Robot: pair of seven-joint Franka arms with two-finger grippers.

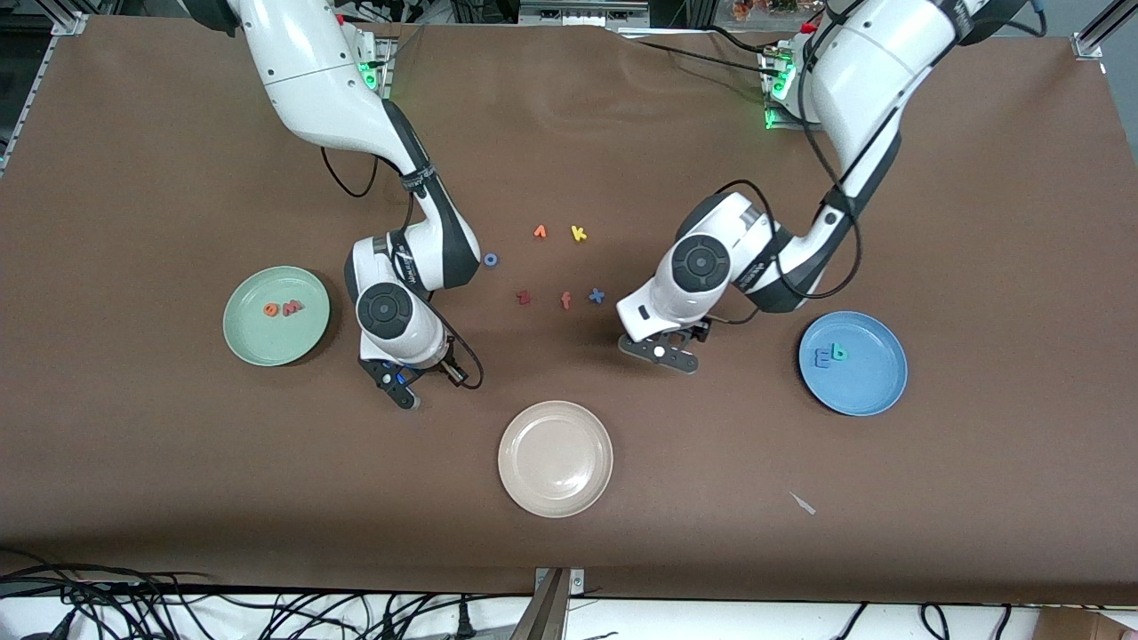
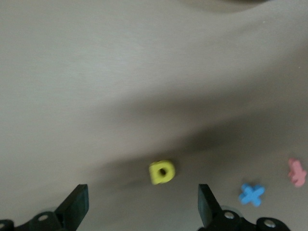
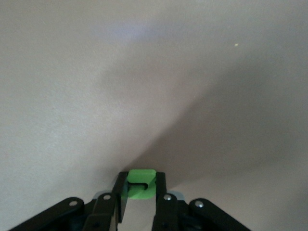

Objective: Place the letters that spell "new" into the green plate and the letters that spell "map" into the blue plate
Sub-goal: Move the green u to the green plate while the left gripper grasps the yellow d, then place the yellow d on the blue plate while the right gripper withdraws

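Note:
My right gripper (image 1: 402, 384) is low at the table between the green plate (image 1: 244, 342) and a cream plate, shut on the green n (image 3: 141, 190). The orange e (image 1: 270, 310) and the red-pink w (image 1: 292, 308) lie in the green plate. In the blue plate (image 1: 867, 391) lie the blue m (image 1: 823, 357) and the teal b (image 1: 837, 353). My left gripper (image 2: 142, 204) hangs open just over the yellow a (image 2: 162, 172), which lies on the table ahead of the gap between its fingers. In the front view that left gripper (image 1: 662, 353) hides the a.
A cream plate (image 1: 556, 458) sits nearest the front camera, mid-table. Loose letters lie between the arms: an orange one (image 1: 540, 232), yellow k (image 1: 579, 234), blue o (image 1: 490, 260), dark red z (image 1: 524, 298), orange-red f (image 1: 565, 300), blue x (image 1: 597, 295). A small scrap (image 1: 803, 503) lies toward the front edge.

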